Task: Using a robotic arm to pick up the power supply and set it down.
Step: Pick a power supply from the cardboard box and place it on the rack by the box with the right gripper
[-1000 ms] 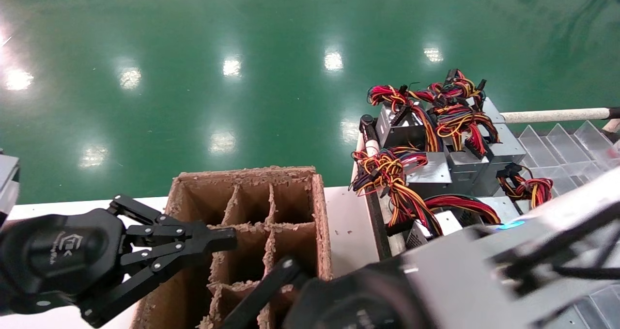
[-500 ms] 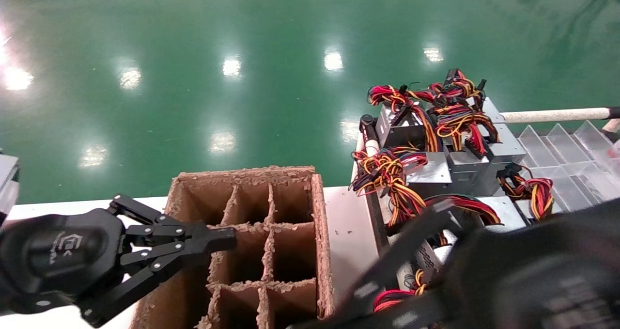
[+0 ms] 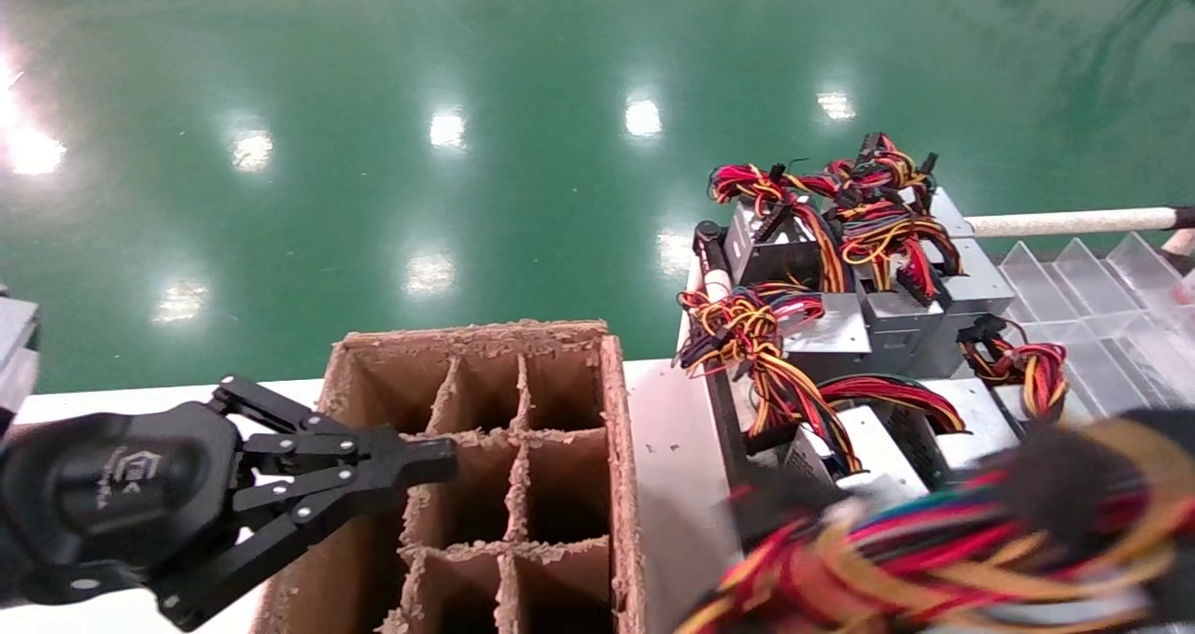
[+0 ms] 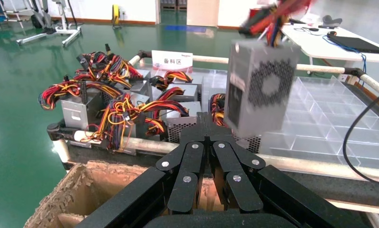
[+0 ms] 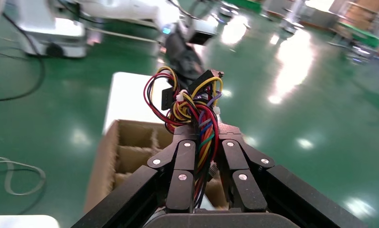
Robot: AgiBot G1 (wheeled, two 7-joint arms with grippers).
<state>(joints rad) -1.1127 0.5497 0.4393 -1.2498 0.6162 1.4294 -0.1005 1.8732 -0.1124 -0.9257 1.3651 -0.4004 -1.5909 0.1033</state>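
The right gripper [image 5: 199, 137], clamped on the cable bundle, had just hoisted the grey metal power supply [image 4: 261, 85] out of the box and over the cart; left gripper [image 3: 429, 461] hung closed over the brown cardboard divider box [image 3: 616, 410].

Floor [image 3: 467, 74] glossy green. Box [image 3: 616, 410] brown cardboard. Supplies [image 3: 896, 321] grey metal, wires [image 3: 747, 335] red, yellow, orange, black. Held supply [image 4: 261, 85] grey, perforated fan grille. Grippers [image 3: 425, 461] black. Table [image 3: 667, 429] white. Trays [image 3: 1092, 279] clear.
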